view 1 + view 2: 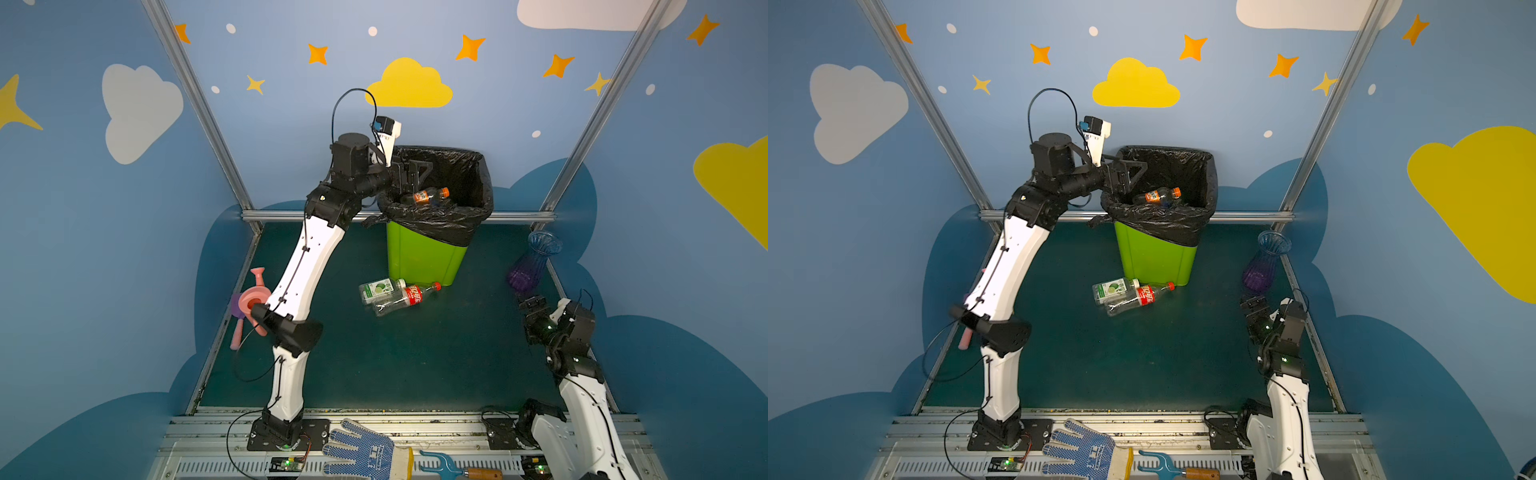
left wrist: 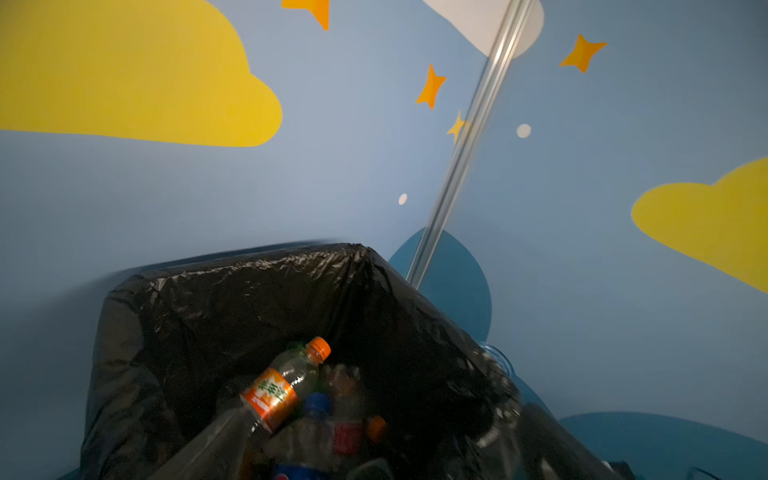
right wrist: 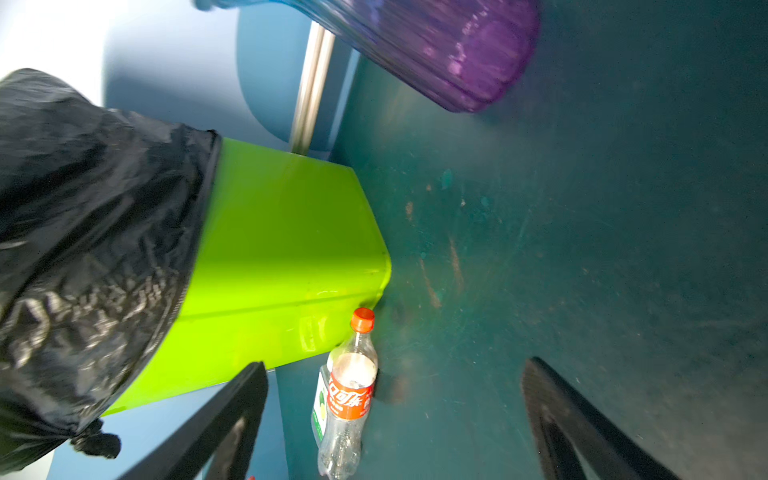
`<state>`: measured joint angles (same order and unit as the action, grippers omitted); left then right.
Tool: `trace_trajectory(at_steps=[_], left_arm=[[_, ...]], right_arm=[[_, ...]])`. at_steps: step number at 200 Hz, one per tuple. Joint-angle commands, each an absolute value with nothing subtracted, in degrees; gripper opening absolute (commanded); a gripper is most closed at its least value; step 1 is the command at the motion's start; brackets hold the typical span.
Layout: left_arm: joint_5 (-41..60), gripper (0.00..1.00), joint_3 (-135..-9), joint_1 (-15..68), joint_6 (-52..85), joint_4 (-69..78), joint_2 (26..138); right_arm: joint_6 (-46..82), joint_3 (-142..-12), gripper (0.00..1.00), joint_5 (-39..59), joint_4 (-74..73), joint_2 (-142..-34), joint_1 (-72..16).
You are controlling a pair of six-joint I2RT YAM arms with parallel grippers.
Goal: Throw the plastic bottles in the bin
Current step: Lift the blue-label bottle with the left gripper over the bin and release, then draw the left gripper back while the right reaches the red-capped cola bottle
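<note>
- Counting bottles: 2 lie on the floor. 1 orange-label bottle lies on top of a heap inside the bin. The heap below shows a blue cap, an orange cap and a red label, but the exact no. can't be told.
- Other items, 1 each: bin, blue-purple vase, pink watering can, blue-dotted glove, hand rake.
- Bin is lime green w/ a black bag folded over the rim. It stands at back centre, against the back wall.
- Floor pair: a green-label bottle and a red-label bottle lie side by side, touching, just in front of the bin's base. The red cap is near the bin's corner.
- The left claw hangs over the bin's left rim. Its fingers look spread w/ nothing between them, and the orange-label bottle lies just below.
- The right claw is low near the vase, fingers wide apart, holding and touching nothing.
- Writing: the red label carries Coca-Cola in Chinese script. The green label shows a lime pic, text too small. The orange label's characters and the glove print are unreadable.
</note>
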<state>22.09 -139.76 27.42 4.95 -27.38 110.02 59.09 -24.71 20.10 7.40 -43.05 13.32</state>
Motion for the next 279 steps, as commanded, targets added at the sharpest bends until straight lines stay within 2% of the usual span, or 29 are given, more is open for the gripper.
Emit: trace_trajectory(at_steps=[1, 13, 23, 57, 88, 122, 158, 215, 279], left_arm=[[17.19, 1.0, -118.21, 29.86, -1.5, -5.9, 93.57], [14.31, 1.0, -103.78, 29.97, -2.91, 4.44, 86.51], [10.88, 1.0, -95.97, 29.89, -4.31, 7.33, 82.0], [-1.49, 1.0, -77.0, 28.46, -2.73, 3.08, 71.09], [-4.46, 1.0, -60.77, 24.84, 3.9, 0.58, 63.3], [-5.55, 1.0, -48.98, 22.16, 12.06, -0.96, 58.45], [-7.31, 1.0, -43.08, 20.68, 17.09, 1.16, 57.71], [-7.38, 1.0, -42.13, 19.95, 20.77, 1.29, 61.38], [-8.04, 1.0, -38.07, 18.62, 22.93, 1.81, 60.75]], right_arm=[[60.15, -23.81, 0.94, 21.19, 5.46, -45.03, 13.51], [60.07, -24.48, 0.94, 22.41, 5.11, -46.31, 13.45], [59.88, -25.19, 0.94, 23.33, 4.96, -47.49, 13.45], [59.8, -26.93, 0.94, 24.61, 3.35, -50.47, 12.58], [60.82, -28.32, 0.94, 23.5, 1.44, -54.01, 8.75], [62.42, -29.79, 0.94, 20.0, -1.45, -59.06, 1.31], [65.75, -30.15, 0.94, 15.72, -6.77, -65.65, -6.8], [68.74, -34.03, 0.94, 10.98, -10.92, -74.78, -16.63], [74.55, -40.4, 0.92, 10.92, -16.77, -87.57, -24.45]])
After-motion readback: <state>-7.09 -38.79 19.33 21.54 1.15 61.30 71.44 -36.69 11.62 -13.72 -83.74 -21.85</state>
